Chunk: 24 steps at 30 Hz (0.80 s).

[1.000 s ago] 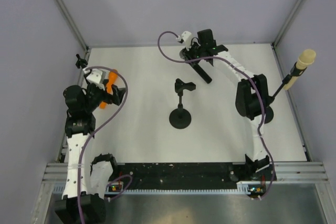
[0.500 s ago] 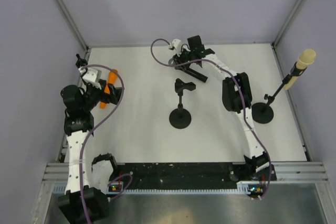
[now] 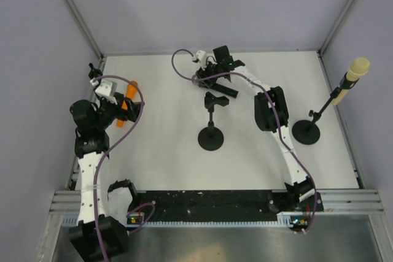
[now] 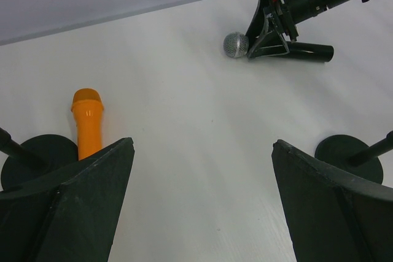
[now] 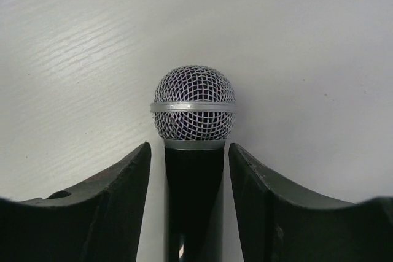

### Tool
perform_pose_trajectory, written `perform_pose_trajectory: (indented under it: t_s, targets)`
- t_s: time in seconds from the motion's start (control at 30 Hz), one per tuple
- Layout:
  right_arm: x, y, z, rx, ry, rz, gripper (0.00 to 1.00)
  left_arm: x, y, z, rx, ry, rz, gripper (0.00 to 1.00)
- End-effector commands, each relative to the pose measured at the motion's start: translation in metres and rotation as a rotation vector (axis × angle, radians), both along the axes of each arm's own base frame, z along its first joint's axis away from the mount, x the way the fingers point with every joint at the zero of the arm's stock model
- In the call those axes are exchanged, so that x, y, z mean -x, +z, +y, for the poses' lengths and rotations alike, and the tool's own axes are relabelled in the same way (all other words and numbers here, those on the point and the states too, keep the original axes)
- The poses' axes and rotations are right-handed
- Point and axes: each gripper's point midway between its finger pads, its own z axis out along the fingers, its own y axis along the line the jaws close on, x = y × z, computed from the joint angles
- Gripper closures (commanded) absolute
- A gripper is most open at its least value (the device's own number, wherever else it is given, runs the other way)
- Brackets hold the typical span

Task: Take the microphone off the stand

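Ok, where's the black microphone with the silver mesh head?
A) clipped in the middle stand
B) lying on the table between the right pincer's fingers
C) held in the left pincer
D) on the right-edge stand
B: the black microphone lies on the table inside the right pincer; the middle stand is empty.

R arm (image 3: 270, 108) swung left along the far side of the table (image 3: 159, 151). Its elbow came off the R-side stand base (image 3: 306, 132), which ended fully in view. R gripper (image 5: 189, 146) took the black mic (image 5: 193, 105) left w/ it. By the end the mic lay on the table & the jaws had eased apart, w/ slim gaps either side. L arm (image 3: 92, 130) shifted slightly left.
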Motion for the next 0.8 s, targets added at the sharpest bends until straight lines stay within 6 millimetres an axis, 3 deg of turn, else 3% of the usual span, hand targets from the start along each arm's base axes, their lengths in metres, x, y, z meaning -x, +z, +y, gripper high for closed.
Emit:
perform_pose_trajectory:
  t_s: [0.0,0.13,0.77]
  targets:
    - [-0.004,0.008,0.011,-0.021,0.009,-0.022,0.4,-0.003,0.008,-0.001,0.003,-0.014,-0.042,0.01]
    - [-0.003,0.011,0.011,-0.025,0.007,-0.019,0.26,-0.003,0.006,-0.001,0.008,-0.018,-0.038,0.01]
    - [-0.011,0.025,0.008,-0.013,-0.024,-0.062,0.05,-0.002,0.004,-0.003,0.022,-0.028,-0.028,0.01]
